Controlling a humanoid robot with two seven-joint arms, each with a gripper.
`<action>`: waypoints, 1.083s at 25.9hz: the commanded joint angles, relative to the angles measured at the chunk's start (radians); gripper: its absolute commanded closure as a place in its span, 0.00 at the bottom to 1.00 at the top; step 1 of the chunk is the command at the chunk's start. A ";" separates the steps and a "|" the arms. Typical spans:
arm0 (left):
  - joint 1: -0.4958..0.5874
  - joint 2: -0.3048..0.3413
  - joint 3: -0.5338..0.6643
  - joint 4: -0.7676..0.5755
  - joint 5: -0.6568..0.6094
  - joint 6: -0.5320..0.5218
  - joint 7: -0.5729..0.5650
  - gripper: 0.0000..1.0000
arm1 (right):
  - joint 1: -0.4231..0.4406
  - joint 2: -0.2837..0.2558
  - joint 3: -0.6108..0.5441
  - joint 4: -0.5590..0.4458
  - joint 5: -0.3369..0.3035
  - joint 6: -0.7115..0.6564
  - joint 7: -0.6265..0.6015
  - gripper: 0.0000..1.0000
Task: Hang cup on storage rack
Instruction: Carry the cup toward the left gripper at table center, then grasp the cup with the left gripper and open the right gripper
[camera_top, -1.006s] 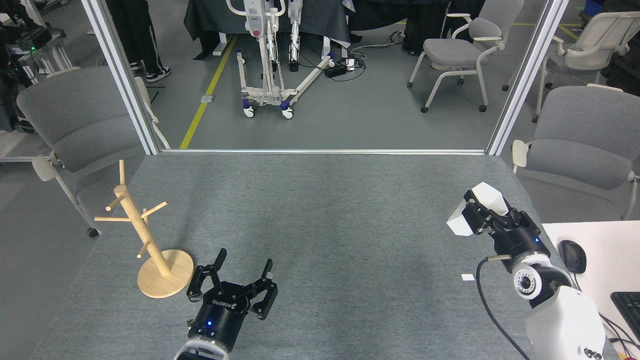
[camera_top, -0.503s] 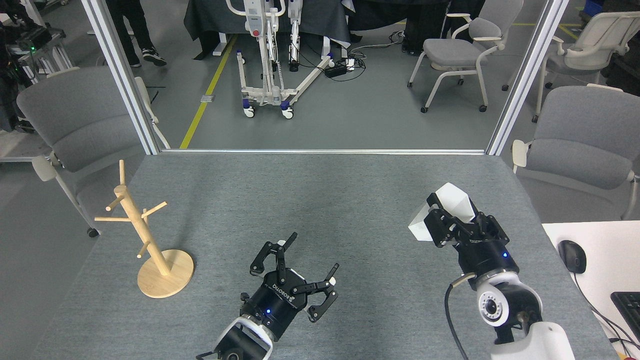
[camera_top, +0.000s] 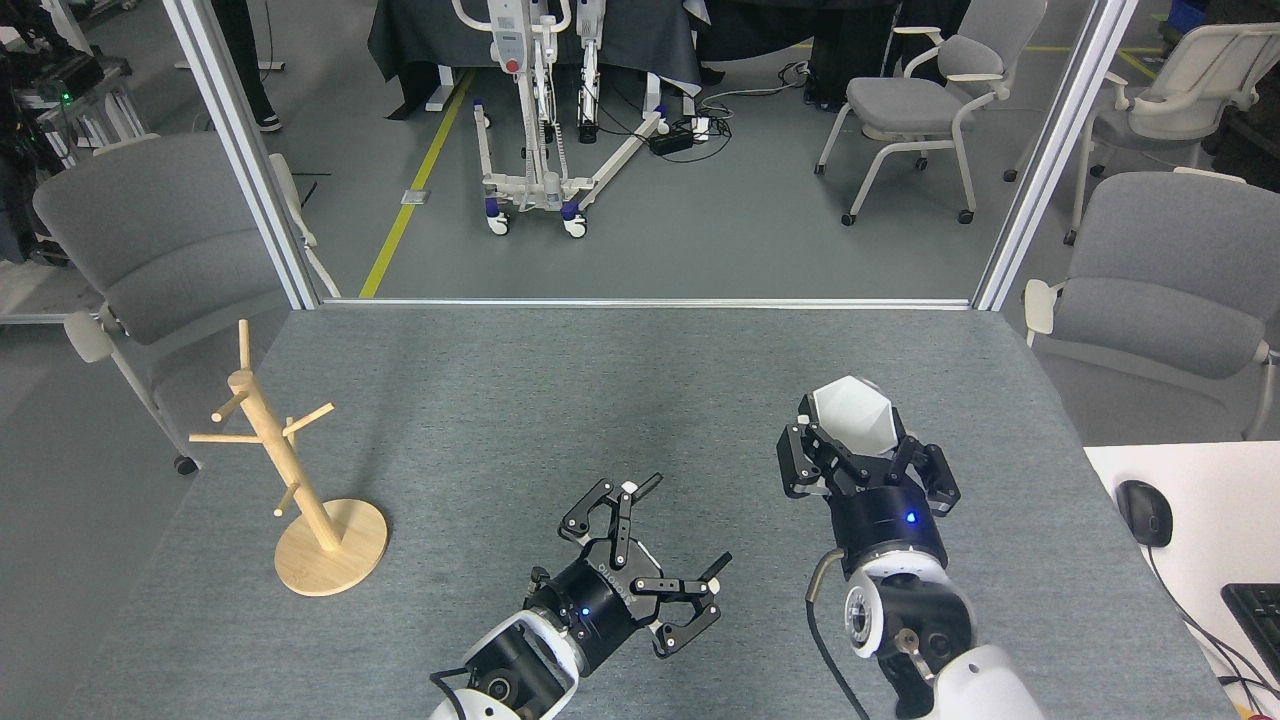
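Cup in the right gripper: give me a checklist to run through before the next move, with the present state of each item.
1. Right gripper shut on the cup: ok.
2. Cup clear of the table: ok, it is held above it.
3. Left gripper open and empty: ok.
4. Storage rack upright, pegs free: ok.
5. Cup at the rack: not ok, the rack stands far to the left.
6. Handle direction for a peg: cannot tell, handle hidden.
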 joint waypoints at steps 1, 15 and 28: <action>-0.004 -0.025 -0.005 0.025 0.003 -0.060 -0.028 0.01 | -0.064 -0.003 0.062 -0.020 0.040 0.116 0.038 1.00; -0.138 -0.075 0.041 0.175 0.011 -0.076 -0.040 0.01 | -0.116 0.094 0.164 -0.026 0.345 0.224 0.365 1.00; -0.199 -0.076 0.057 0.186 0.015 -0.099 -0.092 0.01 | -0.114 0.152 0.243 0.007 0.381 0.251 0.386 1.00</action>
